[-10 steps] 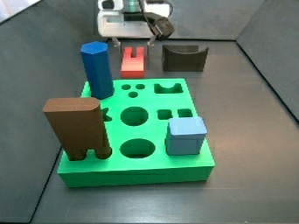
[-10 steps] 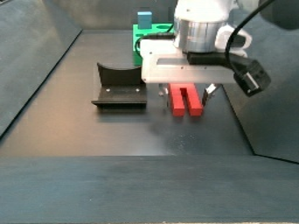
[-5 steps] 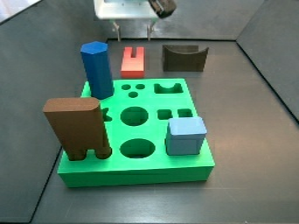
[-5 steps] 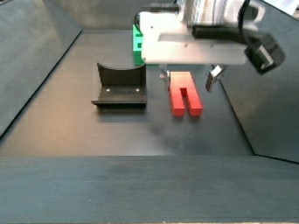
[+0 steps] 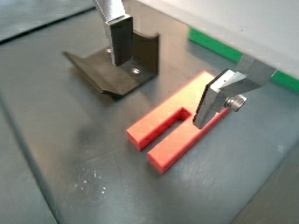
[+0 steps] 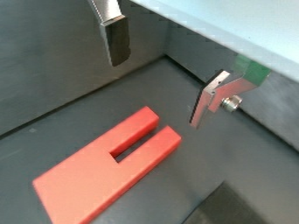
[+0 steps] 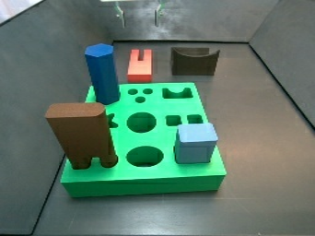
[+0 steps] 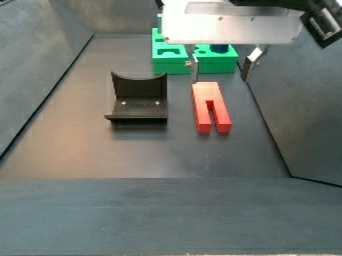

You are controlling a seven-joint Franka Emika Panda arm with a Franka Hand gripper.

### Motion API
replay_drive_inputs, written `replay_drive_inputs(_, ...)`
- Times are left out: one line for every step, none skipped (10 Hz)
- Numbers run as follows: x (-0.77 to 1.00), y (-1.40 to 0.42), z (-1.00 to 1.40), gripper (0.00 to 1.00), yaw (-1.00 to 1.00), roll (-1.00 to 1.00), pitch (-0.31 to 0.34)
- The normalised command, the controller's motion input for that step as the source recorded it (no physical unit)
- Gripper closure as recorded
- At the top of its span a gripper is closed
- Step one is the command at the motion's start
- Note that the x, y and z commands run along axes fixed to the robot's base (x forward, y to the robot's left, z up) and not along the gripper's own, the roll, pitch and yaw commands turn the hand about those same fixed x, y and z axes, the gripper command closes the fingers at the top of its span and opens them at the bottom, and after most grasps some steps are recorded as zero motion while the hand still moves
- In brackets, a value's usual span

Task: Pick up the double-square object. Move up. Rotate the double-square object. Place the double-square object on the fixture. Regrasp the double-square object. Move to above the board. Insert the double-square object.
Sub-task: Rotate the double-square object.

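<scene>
From where I'm standing, nearest in a side view is the green board [image 7: 145, 175], carrying a brown legged block [image 7: 81, 135], a light-blue cube [image 7: 196, 144] and a blue prism [image 7: 102, 74]. Behind it the double-square object [image 7: 140, 64] is lying flat on the dark floor, with the fixture [image 7: 193, 61] just beside it. The tool [image 8: 222, 65] is hanging above the red piece, its silver fingers [image 5: 219, 97] spread wide and holding nothing. The piece's long axis is running between the two plates, one groove opening at its end in a wrist view [image 6: 111, 169]. I judge the coming move is a straight rise away from the piece. No brand, label or writing is showing anywhere.
</scene>
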Motion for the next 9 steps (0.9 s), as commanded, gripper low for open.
replay_drive_inputs(0.01,0.0,-0.29,0.0,1.0,0.0,0.0)
replay_drive_inputs(0.05,0.0,-0.21,0.0,1.0,0.0,-0.002)
replay_drive_inputs(0.04,0.0,-0.14,0.0,1.0,0.0,-0.002)
replay_drive_inputs(0.03,0.0,-0.07,0.0,1.0,0.0,-0.004)
replay_drive_inputs(0.03,0.0,-0.06,0.0,1.0,0.0,-0.004)
replay_drive_inputs(0.03,0.0,-0.06,0.0,1.0,0.0,-0.004)
replay_drive_inputs(0.03,0.0,-0.05,0.0,1.0,0.0,-0.005)
replay_drive_inputs(0.04,0.0,-0.04,0.0,1.0,0.0,-0.006)
replay_drive_inputs(0.04,0.0,-0.04,0.0,1.0,0.0,-0.006)
